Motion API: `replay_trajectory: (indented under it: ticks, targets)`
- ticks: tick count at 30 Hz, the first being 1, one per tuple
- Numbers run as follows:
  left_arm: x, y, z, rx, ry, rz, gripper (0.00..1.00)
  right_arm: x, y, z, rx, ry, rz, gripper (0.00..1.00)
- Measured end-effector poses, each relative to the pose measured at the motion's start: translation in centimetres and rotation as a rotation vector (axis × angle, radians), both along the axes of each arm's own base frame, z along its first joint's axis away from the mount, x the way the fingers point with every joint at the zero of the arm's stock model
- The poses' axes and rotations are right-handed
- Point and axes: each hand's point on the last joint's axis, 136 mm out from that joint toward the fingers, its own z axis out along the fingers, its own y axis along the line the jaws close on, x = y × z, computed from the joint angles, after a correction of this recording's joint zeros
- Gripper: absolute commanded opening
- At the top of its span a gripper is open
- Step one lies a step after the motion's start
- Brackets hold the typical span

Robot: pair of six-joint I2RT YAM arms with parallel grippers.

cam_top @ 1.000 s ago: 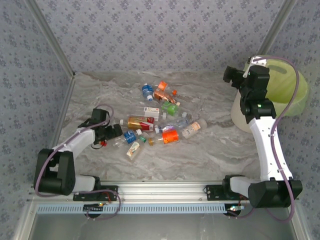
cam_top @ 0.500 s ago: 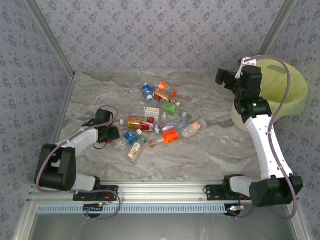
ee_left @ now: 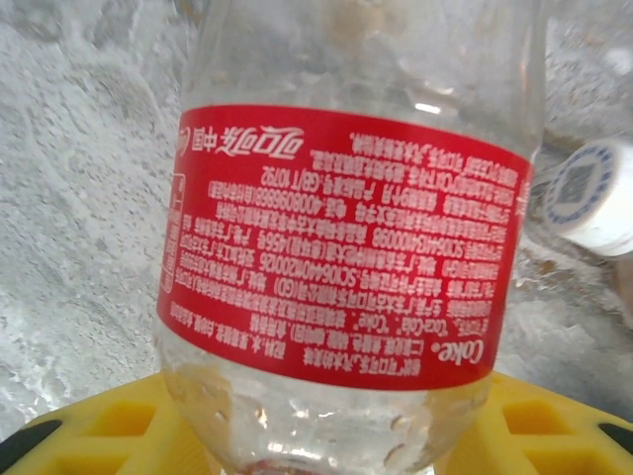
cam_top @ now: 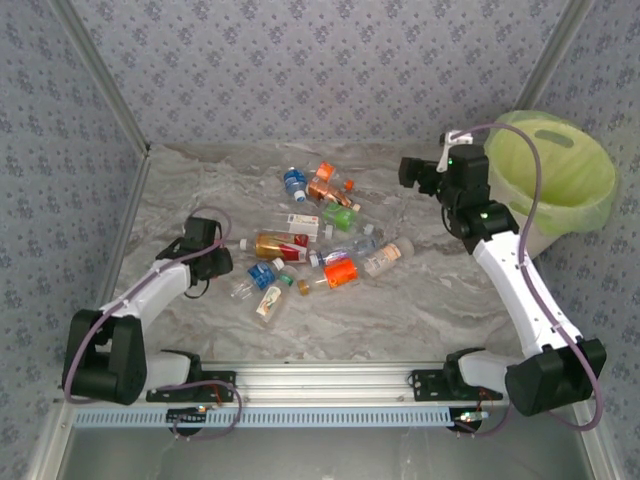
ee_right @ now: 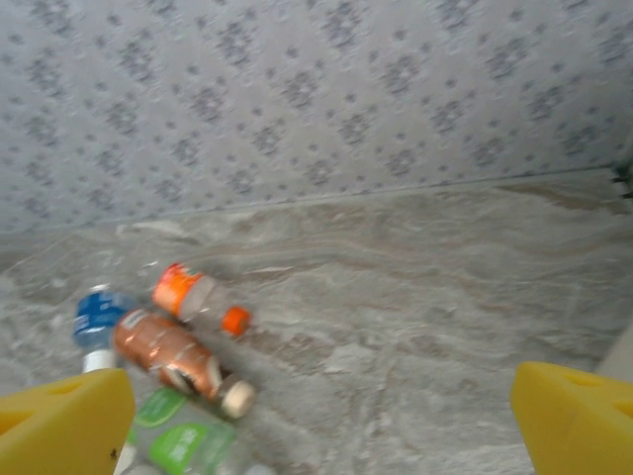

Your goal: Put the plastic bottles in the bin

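Observation:
Several plastic bottles (cam_top: 300,235) lie scattered in the middle of the marble table. A clear bottle with a red label (ee_left: 341,242) sits between the yellow fingers (ee_left: 89,435) of my left gripper (ee_left: 326,450), which is shut on its upper end. That gripper (cam_top: 215,263) is low over the table's left side. My right gripper (cam_top: 410,170) hangs open in the air left of the bin (cam_top: 578,212), and nothing is between its fingers (ee_right: 61,426). It looks down on an orange-label bottle (ee_right: 188,292), a copper one (ee_right: 168,351), a blue one (ee_right: 99,312) and a green one (ee_right: 188,445).
The bin stands at the table's far right corner, lined with a lime-green bag. Patterned walls close the back and both sides. A white cap with blue print (ee_left: 593,193) lies just right of the held bottle. Bare marble (cam_top: 430,300) spreads between the bottle cluster and the right arm.
My left gripper has closed on the red-label bottle. The right arm has swung left, away from above the bin toward the table's middle, still open.

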Motion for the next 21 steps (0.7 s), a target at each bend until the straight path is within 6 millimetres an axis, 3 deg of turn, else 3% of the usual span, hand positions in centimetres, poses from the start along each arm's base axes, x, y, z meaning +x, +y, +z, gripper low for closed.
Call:
replay_trajectory:
  ticks: [2,4,9,14,21]
  targets:
    - [0.1,-0.1,1.1,-0.007,-0.033,0.000,0.12,-0.2,1.9,-0.2,0.035,0.003,0.045,1.00]
    - [0.4,-0.2,2.6,-0.020,-0.078,0.001,0.00,-0.3,3.4,-0.2,0.068,0.002,0.081,1.00]
    - [1.6,-2.3,7.8,-0.128,-0.242,-0.048,0.00,0.3,6.7,-0.4,0.155,0.038,0.154,1.00]
    - [1.8,-8.1,12.5,-0.310,-0.356,-0.253,0.00,0.8,9.3,1.2,0.241,0.049,0.253,1.00]
    - [0.6,-16.5,18.6,-0.587,-0.474,-0.612,0.00,0.2,14.1,2.5,0.445,0.106,0.468,1.00]
